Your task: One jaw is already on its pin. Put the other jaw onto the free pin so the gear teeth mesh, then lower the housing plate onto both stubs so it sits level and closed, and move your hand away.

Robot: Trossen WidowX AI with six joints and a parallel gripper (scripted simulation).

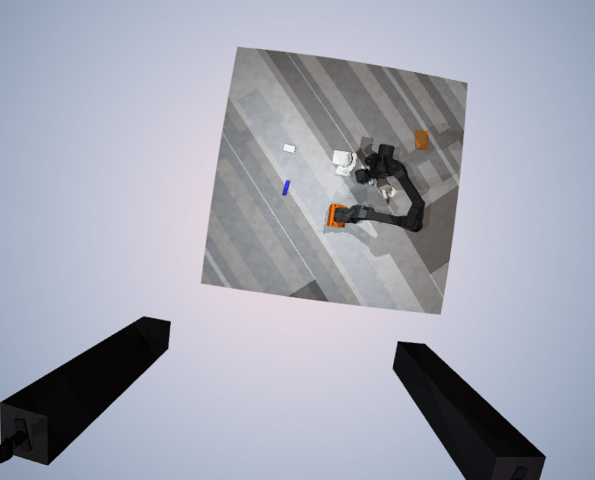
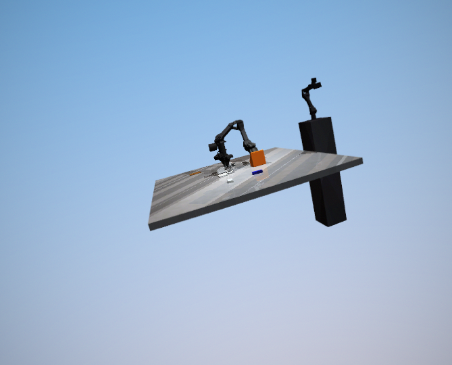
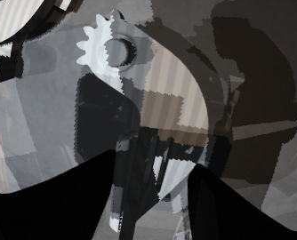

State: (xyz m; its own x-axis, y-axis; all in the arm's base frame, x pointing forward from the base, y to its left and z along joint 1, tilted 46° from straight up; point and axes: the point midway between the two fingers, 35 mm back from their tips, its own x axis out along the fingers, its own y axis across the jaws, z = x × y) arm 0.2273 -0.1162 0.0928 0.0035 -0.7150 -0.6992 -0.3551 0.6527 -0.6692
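A pale jaw (image 3: pixel 184 79) with gear teeth and a round hole at its upper left shows in the wrist view. Its ribbed, tapering end lies between my fingers. My gripper (image 2: pixel 226 166) (image 3: pixel 154 165) points down close to the table and is shut on this jaw. A white assembly (image 1: pixel 341 157) with a square part and a curved part stands left of the gripper in the top view; its edge (image 3: pixel 11 11) fills the wrist view's upper left corner. Another white piece (image 1: pixel 387 192) lies beside the arm; I cannot tell whether it is the housing plate. The pins are not clear.
My arm's orange base (image 1: pixel 333 215) (image 2: pixel 257 158) stands nearby. A blue block (image 1: pixel 285 187) (image 2: pixel 257 172) and a small white block (image 1: pixel 289 148) (image 2: pixel 230 180) lie to the left in the top view. A flat orange piece (image 1: pixel 422 140) (image 2: pixel 195 174) lies on the other side.
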